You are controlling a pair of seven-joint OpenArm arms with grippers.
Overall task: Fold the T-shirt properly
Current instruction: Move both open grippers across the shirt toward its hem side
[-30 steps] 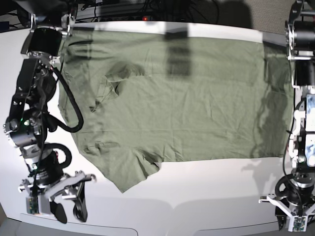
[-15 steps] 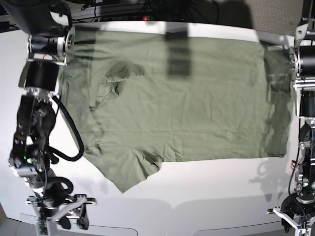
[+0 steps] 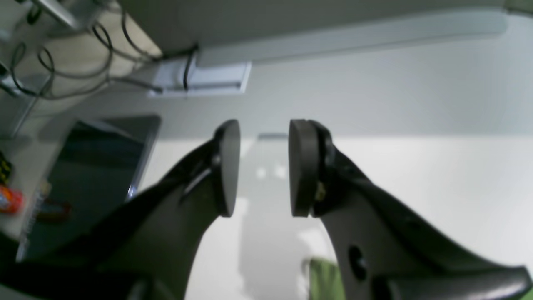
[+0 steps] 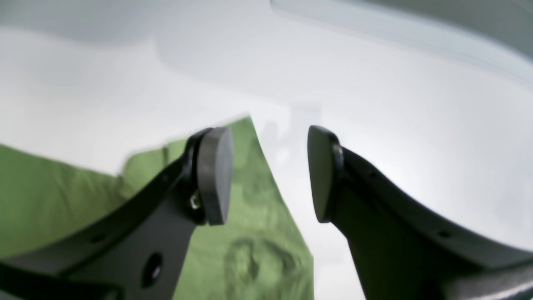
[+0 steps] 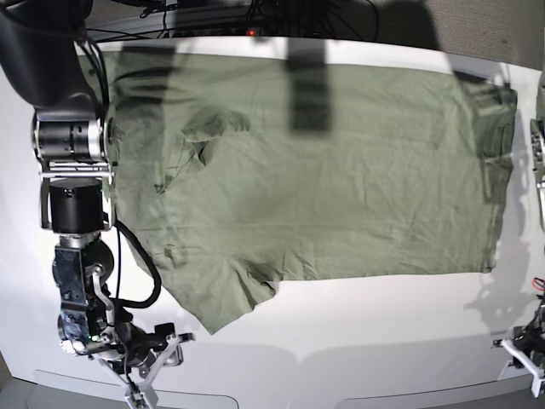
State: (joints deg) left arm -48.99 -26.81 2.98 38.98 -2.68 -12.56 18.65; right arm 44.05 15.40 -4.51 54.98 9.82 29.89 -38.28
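Lab bench: cables (image 5: 255,10), white table (image 5: 358,324).

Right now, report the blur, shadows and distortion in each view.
Base view: wide-angle bending at the table edges; dark arm shadows band the T-shirt. Left wrist view: soft focus throughout, open left gripper over white table. Right wrist view: blurred, open right gripper beside the shirt's sleeve.

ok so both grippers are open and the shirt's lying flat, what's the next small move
Probably lower the right gripper onto the T-shirt sleeve tip and pinch it: the jaws are open and empty, that corner lies just beyond them, and no fold has been made yet.
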